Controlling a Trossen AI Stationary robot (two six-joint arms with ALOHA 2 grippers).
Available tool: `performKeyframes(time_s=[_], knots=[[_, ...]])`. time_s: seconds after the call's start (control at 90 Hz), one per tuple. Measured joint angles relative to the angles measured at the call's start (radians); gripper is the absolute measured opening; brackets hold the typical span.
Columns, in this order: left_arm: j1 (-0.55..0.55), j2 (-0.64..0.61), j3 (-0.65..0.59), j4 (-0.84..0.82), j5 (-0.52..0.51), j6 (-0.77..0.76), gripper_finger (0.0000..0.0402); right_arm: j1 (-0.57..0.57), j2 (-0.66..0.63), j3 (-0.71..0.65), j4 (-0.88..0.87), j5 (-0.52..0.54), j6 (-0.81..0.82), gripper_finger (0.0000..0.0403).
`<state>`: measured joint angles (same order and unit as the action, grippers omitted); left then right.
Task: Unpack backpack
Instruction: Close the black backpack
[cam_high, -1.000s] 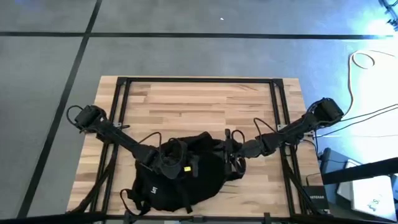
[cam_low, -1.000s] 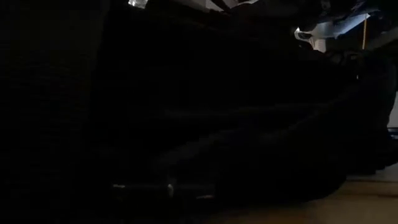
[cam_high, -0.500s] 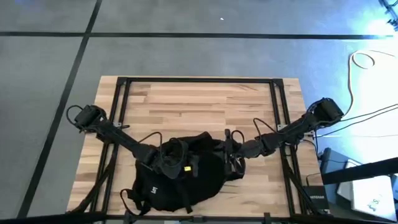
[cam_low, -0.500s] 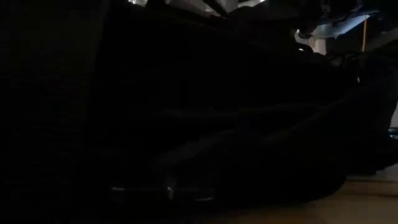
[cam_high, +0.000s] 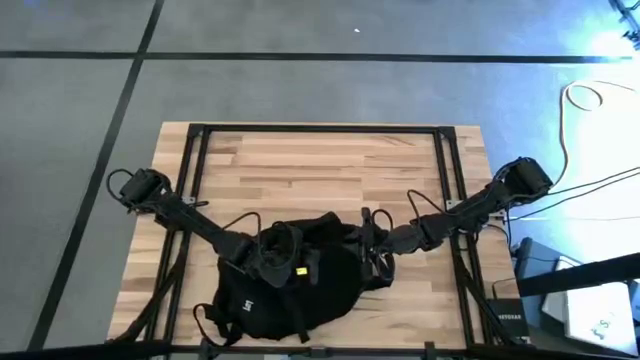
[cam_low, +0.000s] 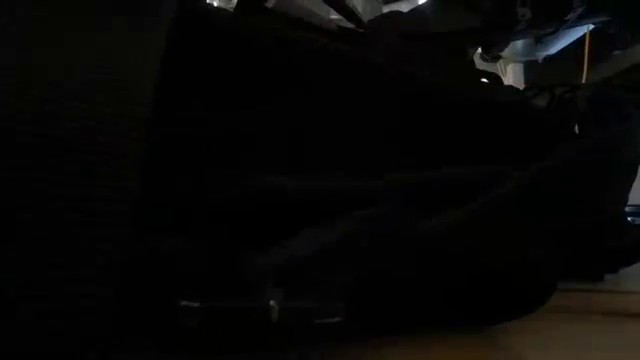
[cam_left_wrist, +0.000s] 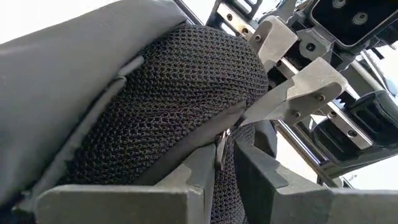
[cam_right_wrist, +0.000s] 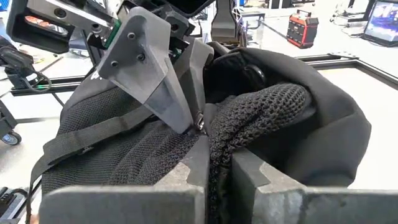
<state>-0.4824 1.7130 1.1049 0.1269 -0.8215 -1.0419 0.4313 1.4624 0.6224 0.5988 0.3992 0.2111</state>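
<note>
At the table's near edge, the backpack (cam_high: 300, 275) is pinched by the left gripper (cam_left_wrist: 219, 163) and right gripper (cam_right_wrist: 211, 165), fingers clamped on mesh.

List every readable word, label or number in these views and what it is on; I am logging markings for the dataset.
No text reads clearly.
White mark on the backpack, high view: too small to read.
Yellow tag by the left gripper: no lettering legible.
White print on a dark box right of the table: blurred.
Red device in the room behind, right wrist view: nothing legible.
</note>
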Motion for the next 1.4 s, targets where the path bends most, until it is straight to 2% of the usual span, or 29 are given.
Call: performKeyframes(time_s=[0.167, 0.444, 0.689, 0.889, 1.4], knots=[[0.000, 0.000, 0.000, 0.025, -0.010, 0.038, 0.0045, 0.000, 0.000, 0.000, -0.001, 0.000, 0.000, 0.0014], [0.011, 0.000, 0.000, 0.005, 0.004, -0.027, 0.0045, 0.000, 0.000, -0.001, -0.006, -0.007, -0.006, 0.0014], [0.011, 0.000, 0.000, 0.004, 0.003, -0.001, 0.0044, 0.000, 0.000, -0.001, -0.006, -0.009, -0.007, 0.0014], [0.010, 0.000, 0.000, 0.003, 0.003, 0.058, 0.0005, 0.000, 0.000, -0.001, -0.008, -0.013, -0.007, 0.0014], [-0.008, -0.020, 0.002, -0.038, 0.003, 0.088, 0.0000, 0.001, 0.000, 0.001, -0.019, -0.003, -0.014, 0.0014]])
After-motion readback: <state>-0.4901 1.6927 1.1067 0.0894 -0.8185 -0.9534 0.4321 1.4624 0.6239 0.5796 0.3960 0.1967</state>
